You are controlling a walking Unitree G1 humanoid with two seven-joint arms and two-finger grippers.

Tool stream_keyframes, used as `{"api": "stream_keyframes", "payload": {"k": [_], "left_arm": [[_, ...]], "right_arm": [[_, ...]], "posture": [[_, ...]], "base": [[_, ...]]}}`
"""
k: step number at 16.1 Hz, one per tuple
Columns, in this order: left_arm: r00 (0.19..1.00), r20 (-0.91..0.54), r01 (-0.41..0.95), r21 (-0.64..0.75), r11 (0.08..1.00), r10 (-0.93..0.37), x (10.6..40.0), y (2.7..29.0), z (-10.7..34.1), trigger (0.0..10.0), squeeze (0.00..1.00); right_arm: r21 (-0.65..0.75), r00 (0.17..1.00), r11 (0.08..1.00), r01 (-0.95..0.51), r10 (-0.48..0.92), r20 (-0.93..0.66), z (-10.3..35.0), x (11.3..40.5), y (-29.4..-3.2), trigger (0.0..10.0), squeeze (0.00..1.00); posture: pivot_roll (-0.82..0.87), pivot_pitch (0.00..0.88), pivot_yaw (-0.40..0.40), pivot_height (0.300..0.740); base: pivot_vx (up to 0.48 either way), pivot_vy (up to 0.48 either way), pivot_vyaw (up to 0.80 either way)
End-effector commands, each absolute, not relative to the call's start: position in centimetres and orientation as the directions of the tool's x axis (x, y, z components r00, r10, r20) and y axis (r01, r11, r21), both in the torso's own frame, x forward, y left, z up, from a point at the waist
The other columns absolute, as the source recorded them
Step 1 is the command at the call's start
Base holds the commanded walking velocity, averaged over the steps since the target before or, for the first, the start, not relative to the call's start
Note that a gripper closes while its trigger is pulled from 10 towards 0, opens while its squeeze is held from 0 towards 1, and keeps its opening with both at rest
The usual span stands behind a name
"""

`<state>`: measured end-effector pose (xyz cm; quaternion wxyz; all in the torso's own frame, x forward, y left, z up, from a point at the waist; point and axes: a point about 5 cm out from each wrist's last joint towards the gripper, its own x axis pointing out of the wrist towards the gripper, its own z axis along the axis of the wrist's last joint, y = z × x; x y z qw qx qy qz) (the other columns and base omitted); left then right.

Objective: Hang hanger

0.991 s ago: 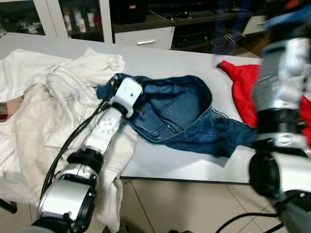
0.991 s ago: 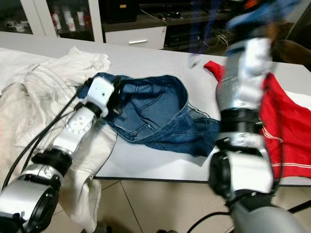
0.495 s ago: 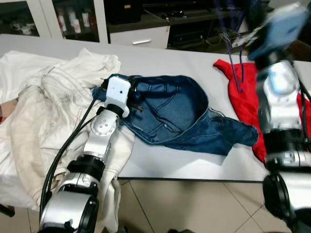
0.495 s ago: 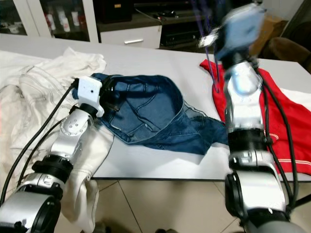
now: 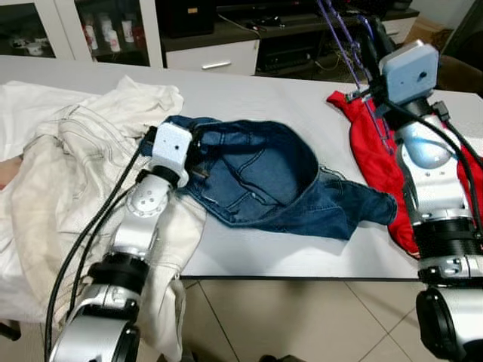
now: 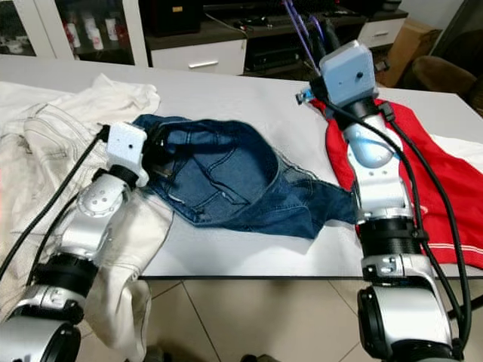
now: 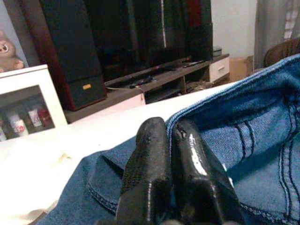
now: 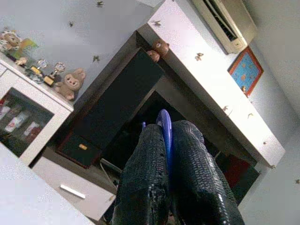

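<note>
The right gripper (image 8: 164, 187) was clamped on the purple hanger (image 5: 343, 38), upper right of the frame. The left gripper (image 7: 171, 178) pinched the jeans (image 5: 264, 173) waistband, centre-left on the worktop (image 5: 256, 90).

right hand (image 8: 165, 154) has come down, holding the purple hanger (image 5: 341, 39).

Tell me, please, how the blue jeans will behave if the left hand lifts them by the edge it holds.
The blue jeans lie crumpled in soft folds, so they will probably sag and hang floppy. The left hand pinches only the waistband, so the legs will likely drag over the white table. Denim looks thick, probably rather heavy.
</note>
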<state>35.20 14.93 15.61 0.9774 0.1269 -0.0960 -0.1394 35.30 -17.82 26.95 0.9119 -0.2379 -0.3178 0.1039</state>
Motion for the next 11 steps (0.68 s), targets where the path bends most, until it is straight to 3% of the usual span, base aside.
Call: {"api": "stream_keyframes", "payload": {"k": [1,6,7,8,11], "left_arm": [[0.943,0.164,0.240,0.267,0.933,-0.289,35.2,14.8,16.1,10.0,1.00],[0.957,0.226,0.135,0.201,0.970,-0.180,34.7,16.0,17.0,10.0,1.00],[0.951,0.247,0.140,0.202,0.969,-0.189,34.6,16.0,17.5,10.0,0.33],[0.939,0.277,0.148,0.208,0.967,-0.203,34.4,15.9,18.1,10.0,0.00],[0.915,0.341,0.152,0.202,0.968,-0.215,34.2,16.1,19.4,10.0,0.00]], "right_arm": [[-0.513,0.774,0.858,-0.025,0.341,0.533,27.2,35.1,-18.0,10.0,0.00],[-0.509,0.792,0.854,-0.106,0.382,0.476,24.3,34.2,-16.5,10.0,0.00],[-0.529,0.795,0.842,-0.106,0.391,0.463,24.0,34.1,-16.4,10.0,0.00],[-0.536,0.798,0.837,-0.108,0.394,0.455,23.7,34.0,-16.4,10.0,0.00],[-0.530,0.809,0.842,-0.106,0.383,0.447,23.2,33.8,-16.4,10.0,0.00]], "posture": [[0.15,0.002,-0.071,0.740],[0.16,0.006,-0.073,0.740],[0.16,0.006,-0.073,0.740],[0.16,0.006,-0.073,0.740],[0.16,0.006,-0.069,0.740]], "base": [[0.000,0.000,0.00],[0.000,0.000,0.00],[0.000,0.000,0.00],[0.000,0.000,0.00],[0.000,0.000,0.00]]}}
